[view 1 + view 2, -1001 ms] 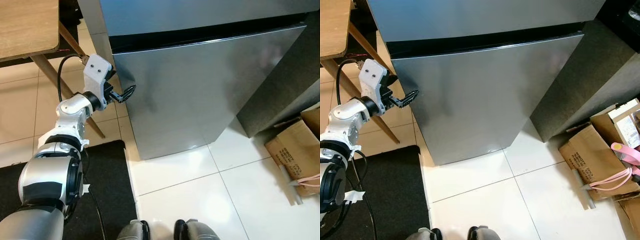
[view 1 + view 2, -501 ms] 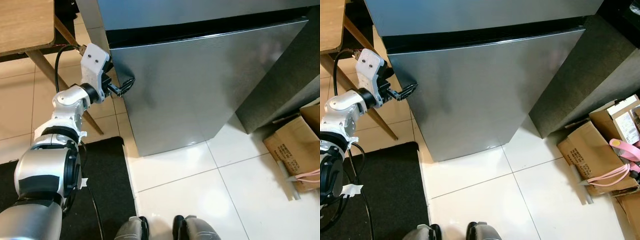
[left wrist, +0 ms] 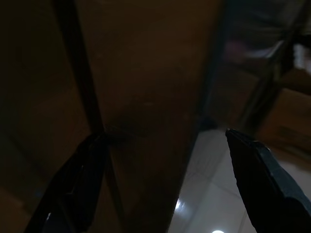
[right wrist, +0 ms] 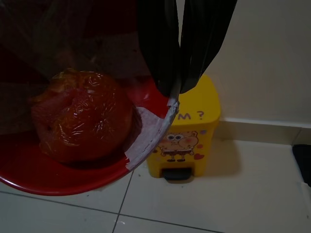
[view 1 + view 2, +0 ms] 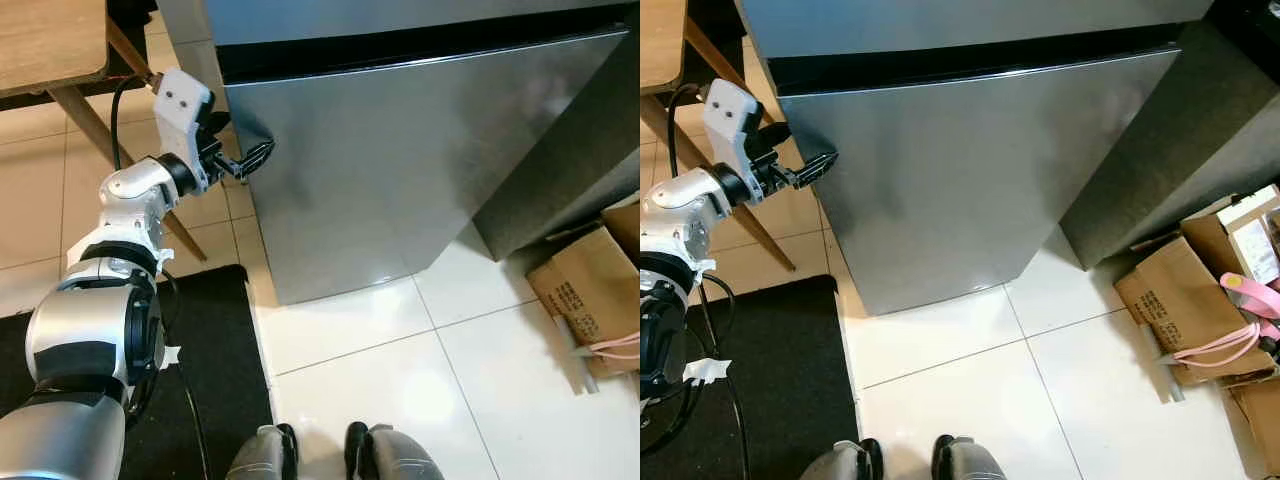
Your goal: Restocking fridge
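- Jaws of the left gripper (image 5: 257, 156) are spread, empty, and are at the fridge door's (image 5: 420, 150) left edge, so opening is imminent.
- Right gripper (image 4: 181, 73) is pinched on a red bowl (image 4: 73, 179) holding wrapped food (image 4: 82, 116), probably meat.
- Fridge is closed.

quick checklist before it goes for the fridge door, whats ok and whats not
1. Left gripper at the left edge of the lower fridge door: ok.
2. Left fingers spread: ok.
3. Fingers hooked behind the door edge: cannot tell.
4. Door shut: ok.
5. Right gripper pinching the rim of the red bowl, wrapped food inside: ok.
6. Cardboard boxes clear of the door swing: cannot tell.
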Controlling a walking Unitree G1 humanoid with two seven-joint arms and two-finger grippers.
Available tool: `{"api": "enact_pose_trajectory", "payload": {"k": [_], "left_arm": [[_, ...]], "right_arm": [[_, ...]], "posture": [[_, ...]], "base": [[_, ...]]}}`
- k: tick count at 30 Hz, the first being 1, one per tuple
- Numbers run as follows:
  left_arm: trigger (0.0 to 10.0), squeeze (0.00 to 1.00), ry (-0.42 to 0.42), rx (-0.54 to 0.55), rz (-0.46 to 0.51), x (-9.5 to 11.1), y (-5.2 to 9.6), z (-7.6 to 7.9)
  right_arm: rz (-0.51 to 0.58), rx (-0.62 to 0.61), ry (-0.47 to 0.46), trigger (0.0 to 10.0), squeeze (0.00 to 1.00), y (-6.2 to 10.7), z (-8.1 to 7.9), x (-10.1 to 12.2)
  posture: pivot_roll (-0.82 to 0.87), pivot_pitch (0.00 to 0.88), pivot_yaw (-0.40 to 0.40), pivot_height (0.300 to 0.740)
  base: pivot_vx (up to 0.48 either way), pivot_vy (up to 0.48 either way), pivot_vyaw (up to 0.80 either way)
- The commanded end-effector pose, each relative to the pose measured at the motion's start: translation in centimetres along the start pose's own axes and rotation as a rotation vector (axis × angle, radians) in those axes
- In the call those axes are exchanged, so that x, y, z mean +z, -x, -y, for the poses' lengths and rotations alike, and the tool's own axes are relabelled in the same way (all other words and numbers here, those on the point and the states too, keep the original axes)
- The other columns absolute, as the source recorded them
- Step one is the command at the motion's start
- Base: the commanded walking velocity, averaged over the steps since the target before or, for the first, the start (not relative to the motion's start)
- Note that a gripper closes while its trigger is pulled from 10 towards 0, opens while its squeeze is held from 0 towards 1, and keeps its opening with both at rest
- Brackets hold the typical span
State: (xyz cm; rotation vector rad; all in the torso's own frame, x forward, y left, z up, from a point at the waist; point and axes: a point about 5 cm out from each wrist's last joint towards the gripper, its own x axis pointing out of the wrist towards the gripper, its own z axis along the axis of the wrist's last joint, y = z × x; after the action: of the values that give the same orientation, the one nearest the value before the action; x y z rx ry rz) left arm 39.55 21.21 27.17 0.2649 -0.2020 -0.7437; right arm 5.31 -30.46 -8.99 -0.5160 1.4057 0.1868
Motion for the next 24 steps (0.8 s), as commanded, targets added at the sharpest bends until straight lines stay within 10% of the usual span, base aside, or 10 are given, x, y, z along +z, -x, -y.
{"api": "enact_pose_trajectory", "payload": {"k": [1, 24], "left_arm": [[10.0, 0.0, 0.011, -0.246, -0.021, -0.6, -1.7, 2.7], [10.0, 0.0, 0.067, -0.581, -0.005, -1.5, -2.5, 6.0]], "right_arm": [[-0.043, -0.001, 0.005, 10.0, 0.0, 0.2, 0.0, -1.4], [-0.027, 0.003, -0.013, 10.0, 0.0, -0.1, -0.7, -0.5]], "posture": [[-0.25, 0.383, -0.07, 0.74], [-0.24, 0.338, -0.047, 0.74]], "base": [[0.0, 0.0, 0.0], [0.0, 0.0, 0.0]]}}
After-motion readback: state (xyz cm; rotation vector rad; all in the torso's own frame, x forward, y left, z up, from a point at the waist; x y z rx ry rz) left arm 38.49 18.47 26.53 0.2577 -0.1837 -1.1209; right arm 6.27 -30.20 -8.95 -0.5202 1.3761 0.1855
